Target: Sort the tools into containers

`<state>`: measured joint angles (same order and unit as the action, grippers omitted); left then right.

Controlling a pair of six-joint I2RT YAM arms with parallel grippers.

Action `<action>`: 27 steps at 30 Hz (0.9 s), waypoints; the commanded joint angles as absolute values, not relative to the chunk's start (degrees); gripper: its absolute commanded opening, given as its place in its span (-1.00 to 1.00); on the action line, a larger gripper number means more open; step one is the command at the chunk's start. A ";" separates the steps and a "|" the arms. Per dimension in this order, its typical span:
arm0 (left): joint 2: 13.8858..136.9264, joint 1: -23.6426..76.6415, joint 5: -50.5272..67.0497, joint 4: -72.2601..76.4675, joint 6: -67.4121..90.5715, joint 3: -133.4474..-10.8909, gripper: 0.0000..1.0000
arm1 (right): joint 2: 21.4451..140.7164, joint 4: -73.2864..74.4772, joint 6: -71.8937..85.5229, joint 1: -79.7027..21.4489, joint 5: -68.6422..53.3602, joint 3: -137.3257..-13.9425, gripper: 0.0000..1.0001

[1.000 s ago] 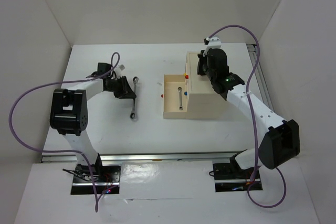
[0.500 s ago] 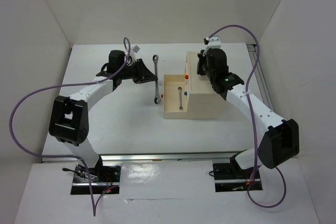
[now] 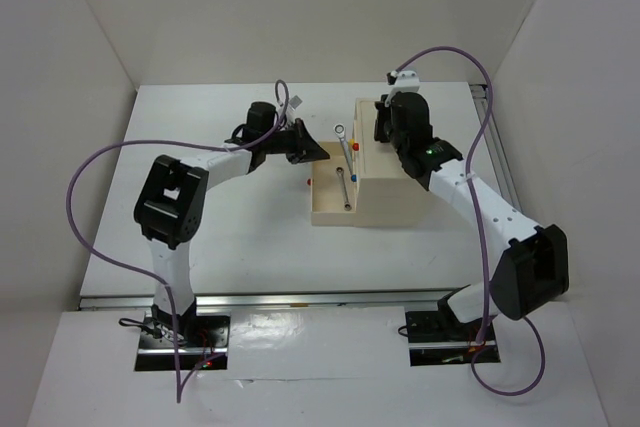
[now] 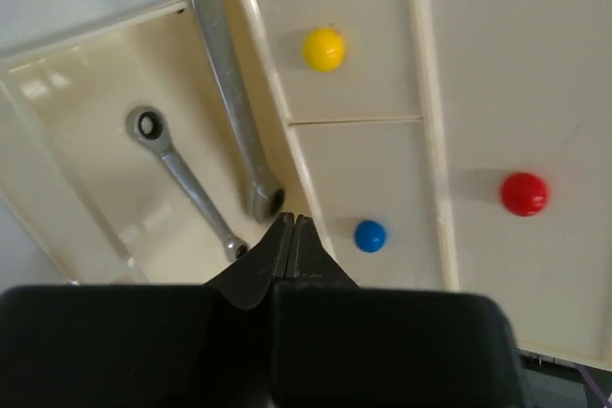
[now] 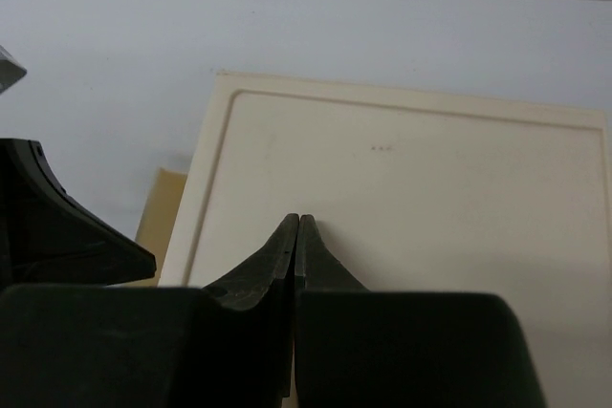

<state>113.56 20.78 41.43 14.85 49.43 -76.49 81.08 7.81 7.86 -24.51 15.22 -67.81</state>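
Tabletop [image 3: 230,237]: one box [image 3: 385,192], two wrenches [image 4: 186,183], seemingly four knobs [image 4: 324,48].

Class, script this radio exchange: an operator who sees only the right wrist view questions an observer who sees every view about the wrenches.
Operator: Past the right gripper I see the top of the box, the table and part of the left gripper. Is any wrench in a drawer?
Observer: Yes, one wrench lies flat in the open drawer.
Operator: Does the left gripper hold another?
Observer: No. The left gripper is shut on nothing, and a second wrench slants over the drawer with its end just ahead of the fingertips.
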 commanded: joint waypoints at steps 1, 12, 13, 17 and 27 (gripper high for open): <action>114.17 20.57 43.24 19.43 46.69 -76.03 -1.00 | 86.04 22.76 7.91 -24.79 15.47 -64.07 -1.00; 101.78 18.46 22.43 8.79 34.73 -70.75 -0.72 | 88.51 23.29 7.38 -24.79 16.00 -65.13 -1.00; 101.26 17.93 21.11 7.40 34.02 -71.62 -0.68 | 88.51 23.29 7.38 -24.79 16.00 -65.13 -1.00; 99.76 17.93 14.87 5.01 32.34 -72.16 -0.63 | 89.12 23.29 7.38 -24.79 16.00 -65.65 -1.00; 111.17 22.57 3.00 -11.07 29.88 -82.18 -1.00 | 90.17 23.82 7.38 -24.79 17.13 -65.65 -1.00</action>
